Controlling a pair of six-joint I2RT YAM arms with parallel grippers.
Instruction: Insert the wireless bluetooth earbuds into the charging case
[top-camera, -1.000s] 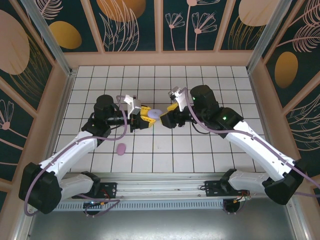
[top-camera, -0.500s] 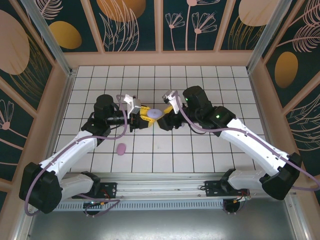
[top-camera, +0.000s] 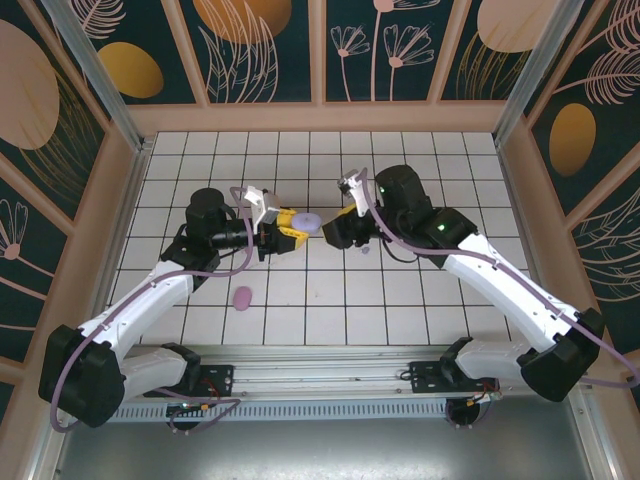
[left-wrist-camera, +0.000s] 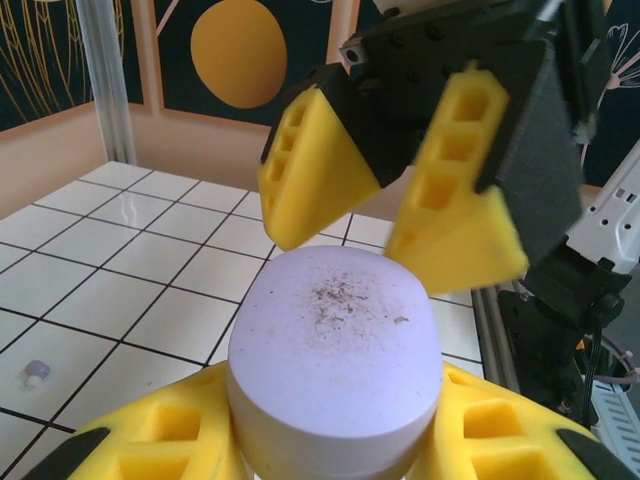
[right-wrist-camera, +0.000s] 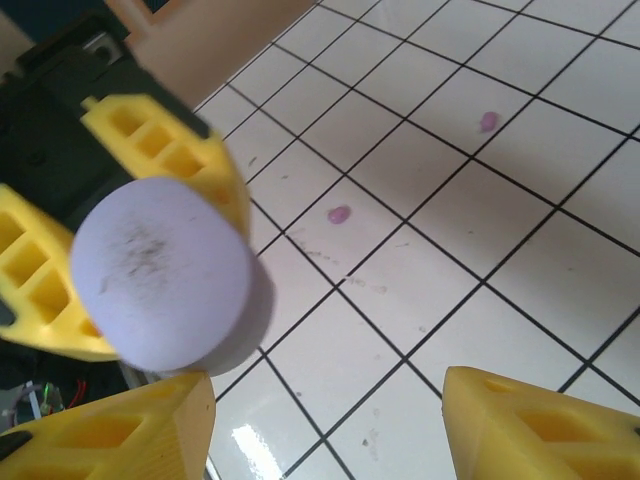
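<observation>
Top view: my left end effector (top-camera: 288, 226) grips the case (top-camera: 308, 223) mid frame; my open right end effector (top-camera: 338, 225) faces it from the right, a bud (top-camera: 365, 250) just below it. Left wrist: case low middle. Right wrist: case left, bud middle.

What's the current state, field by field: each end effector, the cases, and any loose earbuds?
left end effector: shut on the lavender case, held off the table
right end effector: open, pointed at that case, apart from it
lavender case: looks closed, flat face toward the right end effector
second case: pinkish, lying on the tiles by the left arm
earbuds: two small pink ones and a lavender one loose on the tiles, none held
</observation>
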